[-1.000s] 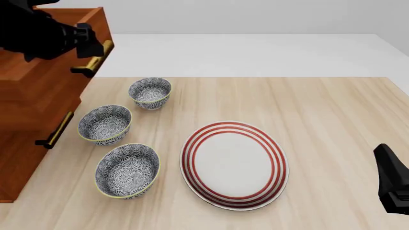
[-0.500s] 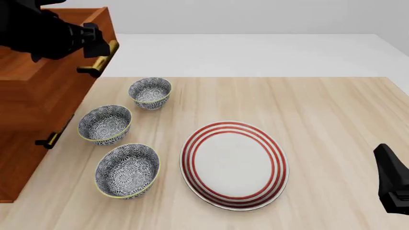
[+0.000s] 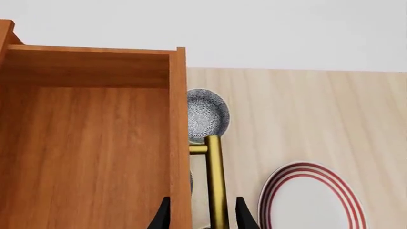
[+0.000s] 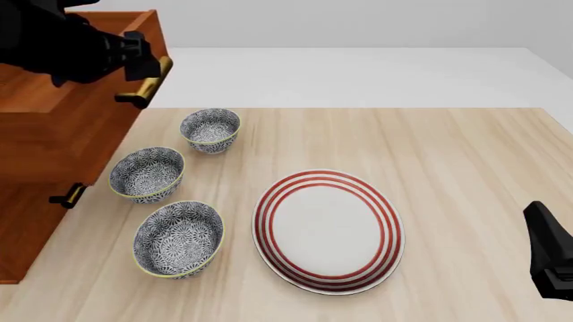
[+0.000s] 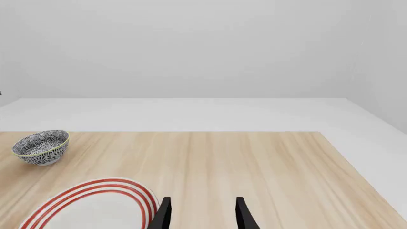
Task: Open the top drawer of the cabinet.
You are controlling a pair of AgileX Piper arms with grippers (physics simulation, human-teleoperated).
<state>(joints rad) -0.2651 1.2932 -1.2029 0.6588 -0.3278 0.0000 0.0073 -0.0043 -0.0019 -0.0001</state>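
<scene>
Cabinet (image 4: 36, 194) at 9 o'clock edge of table (image 4: 447, 154). Top drawer (image 4: 80, 80) at 10–11 o'clock, pulled out past the lower fronts, inside bare wood. Left gripper (image 3: 202, 217) w/ fingers either side of brass handle (image 3: 215, 181), clamped on the bar. Three bowls (image 4: 211, 131) just beside cabinet, 9 o'clock of centre. Striped plate (image 4: 329, 231) at 6. Right gripper (image 5: 202, 214) at 4 o'clock edge, fingers parted, holding nothing.

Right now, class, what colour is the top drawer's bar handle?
Brass gold; the handle shows best in the left wrist view.
</scene>
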